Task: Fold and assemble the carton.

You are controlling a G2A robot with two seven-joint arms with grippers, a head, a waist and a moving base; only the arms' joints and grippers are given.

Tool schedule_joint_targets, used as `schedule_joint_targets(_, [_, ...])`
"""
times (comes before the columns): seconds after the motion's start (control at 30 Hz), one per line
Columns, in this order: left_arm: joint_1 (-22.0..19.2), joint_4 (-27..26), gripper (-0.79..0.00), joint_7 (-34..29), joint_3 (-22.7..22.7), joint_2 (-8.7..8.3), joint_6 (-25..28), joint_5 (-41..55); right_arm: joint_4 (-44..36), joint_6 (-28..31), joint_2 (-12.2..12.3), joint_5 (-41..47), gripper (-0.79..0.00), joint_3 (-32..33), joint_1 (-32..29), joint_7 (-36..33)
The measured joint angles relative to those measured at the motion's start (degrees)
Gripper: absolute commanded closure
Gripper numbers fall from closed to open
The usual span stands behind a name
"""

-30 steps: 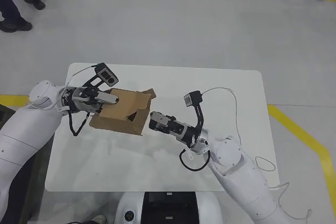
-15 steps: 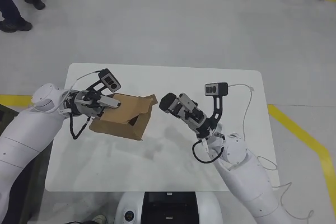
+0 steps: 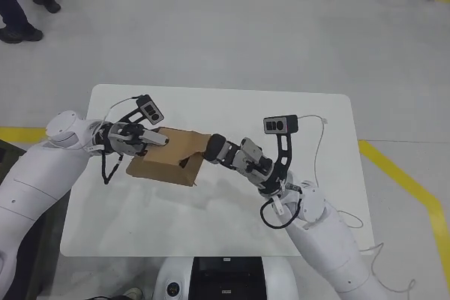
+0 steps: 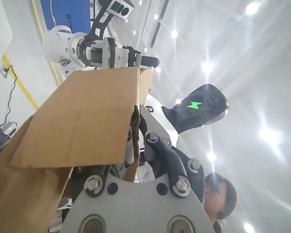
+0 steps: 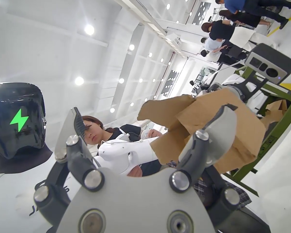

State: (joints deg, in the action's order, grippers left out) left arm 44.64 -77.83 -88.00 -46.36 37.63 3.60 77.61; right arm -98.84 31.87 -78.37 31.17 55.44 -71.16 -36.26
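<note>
The brown carton [image 3: 167, 156] is held partly folded well above the white table [image 3: 300, 120], left of centre. My left gripper [image 3: 154, 138] is at its far left edge, shut on a cardboard wall. In the left wrist view the cardboard [image 4: 82, 112] runs between that gripper's [image 4: 135, 122] fingers. My right gripper [image 3: 211, 147] is at the carton's right end, up against a raised flap. Its fingers [image 5: 223, 120] stand wide apart in the right wrist view, with the carton [image 5: 242, 132] just beyond them. The right gripper [image 4: 145, 62] also shows above the carton's edge in the left wrist view.
A white cable [image 3: 315, 135] trails over the table's right side. Yellow floor tape [image 3: 412, 187] runs past the table on the right. An olive frame [image 5: 276, 122] with cardboard stands behind the carton. The table's front and right parts are bare.
The right arm pulled up and away from the carton, then came back to its right end. The carton shifted a little to the right and its right flap sits lower.
</note>
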Motion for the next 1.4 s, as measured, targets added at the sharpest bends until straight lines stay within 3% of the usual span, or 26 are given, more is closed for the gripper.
schedule_joint_targets(0.57, [-1.51, 0.76, 0.000, 0.00, 1.85, 0.61, 2.05, -1.01, -0.17, -2.28, -0.35, -2.05, -0.785, -0.99, 0.19, 0.57])
schedule_joint_targets(0.87, [-2.23, 6.58, 0.000, 0.00, 1.55, 0.91, 6.24, -2.32, 0.01, -3.51, 0.06, -5.87, -0.785, 2.51, -1.37, 4.70])
schedule_joint_targets(1.07, [-2.30, 10.87, 0.000, 0.00, 1.33, 1.76, 9.03, -0.74, -0.20, -7.26, 0.42, -6.92, -0.785, 3.34, -2.04, 3.51])
schedule_joint_targets(1.4, [-3.46, 16.59, 0.000, 0.00, 1.22, 3.81, 11.80, -1.54, -3.88, -11.05, 0.36, -6.30, -0.785, -0.26, -4.36, 0.96])
